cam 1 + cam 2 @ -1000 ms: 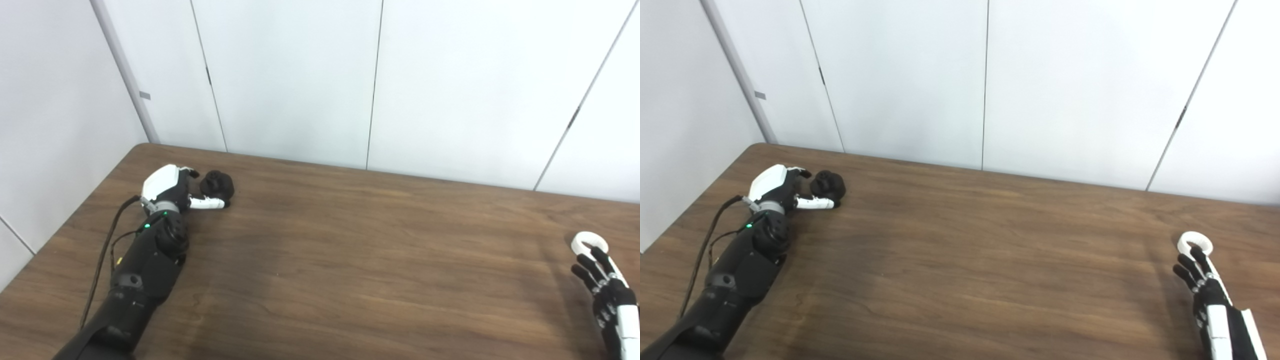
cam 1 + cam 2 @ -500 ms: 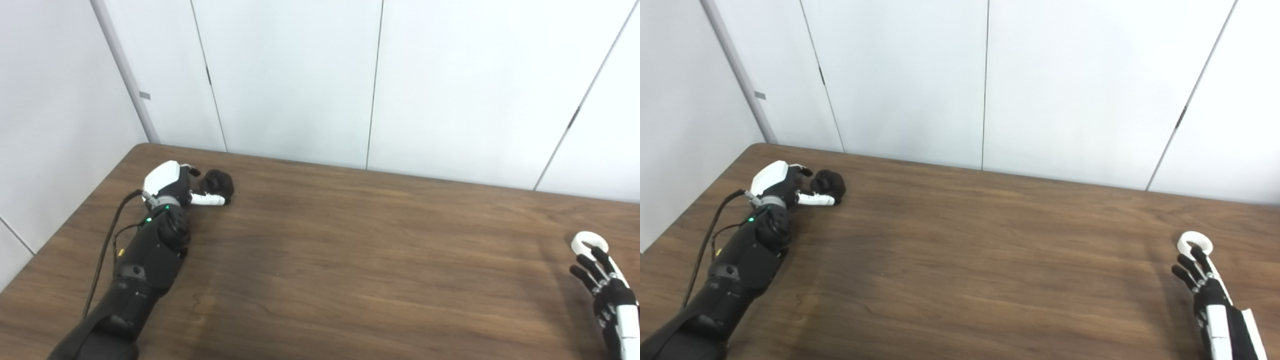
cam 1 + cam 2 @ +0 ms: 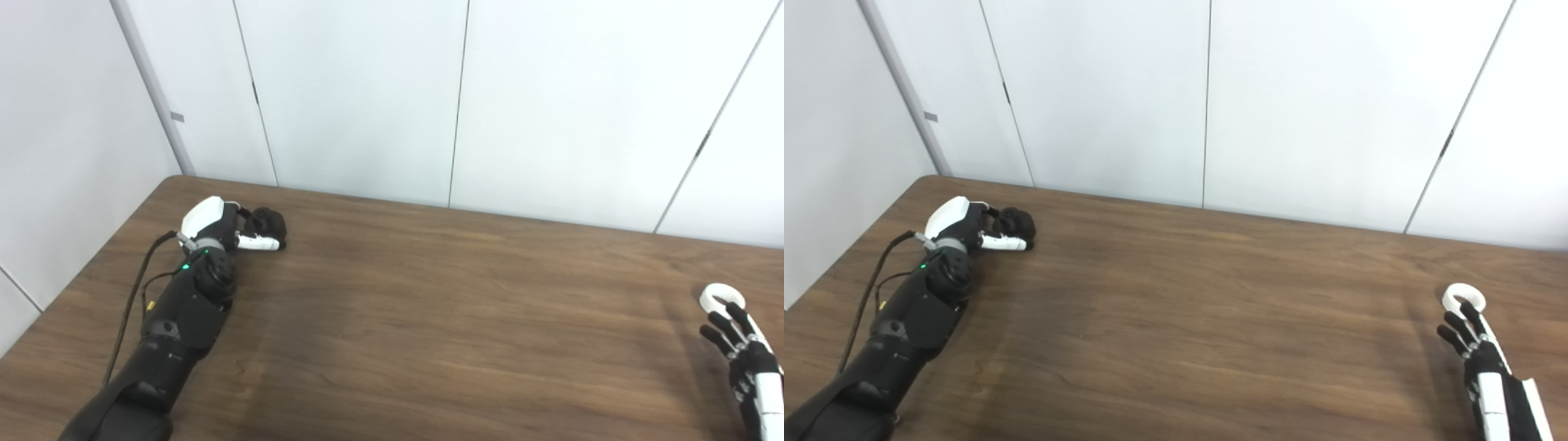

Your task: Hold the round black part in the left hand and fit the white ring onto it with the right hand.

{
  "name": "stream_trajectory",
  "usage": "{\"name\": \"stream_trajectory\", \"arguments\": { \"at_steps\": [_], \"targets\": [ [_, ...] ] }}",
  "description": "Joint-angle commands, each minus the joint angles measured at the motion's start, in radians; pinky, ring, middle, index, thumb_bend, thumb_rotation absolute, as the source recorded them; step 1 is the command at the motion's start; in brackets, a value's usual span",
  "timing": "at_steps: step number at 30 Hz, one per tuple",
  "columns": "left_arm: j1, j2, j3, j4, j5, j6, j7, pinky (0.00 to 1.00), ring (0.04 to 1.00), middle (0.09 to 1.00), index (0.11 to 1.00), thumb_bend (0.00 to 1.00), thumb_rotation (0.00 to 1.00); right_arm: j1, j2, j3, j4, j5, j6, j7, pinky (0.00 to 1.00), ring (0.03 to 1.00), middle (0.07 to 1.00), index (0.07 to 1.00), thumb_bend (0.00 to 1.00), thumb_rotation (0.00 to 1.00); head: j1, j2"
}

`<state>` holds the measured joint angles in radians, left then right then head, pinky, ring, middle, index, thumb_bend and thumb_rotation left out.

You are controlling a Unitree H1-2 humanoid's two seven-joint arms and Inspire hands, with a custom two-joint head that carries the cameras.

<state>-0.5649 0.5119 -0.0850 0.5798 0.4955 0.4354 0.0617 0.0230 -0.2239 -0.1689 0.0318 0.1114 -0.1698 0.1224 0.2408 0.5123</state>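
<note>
**Both parts reached, neither lifted, nothing fitted**

Nearest, at the table's [image 3: 429, 318] right edge: right hand [image 3: 1482, 361] with fingers spread and empty, one tip over the near edge of the white ring [image 3: 1463, 299], flat on the wood. Farther, at the left rear corner: left hand [image 3: 217, 226] curled around the round black part [image 3: 267, 223]; firm grasp or not, cannot tell. Left to do: lifting, meeting, fitting. Wide bare wood between the two for that; walls close behind.
</note>
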Motion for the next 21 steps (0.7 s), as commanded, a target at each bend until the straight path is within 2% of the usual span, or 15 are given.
{"name": "stream_trajectory", "arguments": {
  "at_steps": [1,11,14,17,18,19,20,21],
  "targets": [
    [-0.055,0.022,0.000,-0.030,0.004,0.000,0.005,1.00,0.980,0.913,0.763,0.93,0.30,0.069,0.053,0.022,0.075,0.013,-0.015,-0.005,0.99,0.888,0.912,0.945,0.60,1.00,0.000,0.001],
    [-0.053,0.028,-0.005,-0.039,0.001,0.006,-0.003,1.00,0.980,0.916,0.759,0.91,0.29,0.068,0.055,0.024,0.074,0.010,-0.022,-0.005,0.98,0.880,0.906,0.946,0.59,1.00,-0.003,0.004],
    [-0.052,0.028,-0.003,-0.040,-0.002,0.005,-0.001,1.00,0.974,0.895,0.716,0.90,0.28,0.070,0.057,0.024,0.068,0.010,-0.016,-0.007,0.99,0.883,0.909,0.945,0.59,1.00,-0.003,0.004],
    [-0.048,0.014,0.035,-0.033,-0.039,-0.031,0.029,1.00,0.946,0.855,0.657,0.86,0.21,0.070,0.060,0.023,0.069,0.016,-0.020,-0.005,0.99,0.886,0.910,0.944,0.58,1.00,-0.003,0.004],
    [-0.046,0.007,0.052,-0.029,-0.055,-0.048,0.045,1.00,0.917,0.822,0.574,0.69,0.13,0.070,0.060,0.023,0.069,0.020,-0.021,-0.003,0.99,0.882,0.908,0.944,0.58,1.00,-0.003,0.004],
    [-0.045,0.003,0.063,-0.025,-0.065,-0.058,0.055,1.00,0.894,0.796,0.531,0.61,0.09,0.070,0.060,0.023,0.069,0.022,-0.022,-0.002,0.99,0.880,0.906,0.945,0.58,1.00,-0.003,0.004],
    [-0.044,-0.002,0.072,-0.019,-0.070,-0.073,0.070,0.99,0.882,0.783,0.508,0.57,0.07,0.070,0.060,0.023,0.069,0.021,-0.021,-0.003,0.99,0.879,0.906,0.945,0.58,1.00,-0.003,0.004],
    [-0.043,-0.004,0.075,-0.016,-0.073,-0.081,0.079,0.92,0.837,0.740,0.493,0.54,0.05,0.070,0.059,0.023,0.070,0.020,-0.022,-0.003,0.99,0.880,0.908,0.946,0.58,1.00,-0.003,0.004]
  ]
}}
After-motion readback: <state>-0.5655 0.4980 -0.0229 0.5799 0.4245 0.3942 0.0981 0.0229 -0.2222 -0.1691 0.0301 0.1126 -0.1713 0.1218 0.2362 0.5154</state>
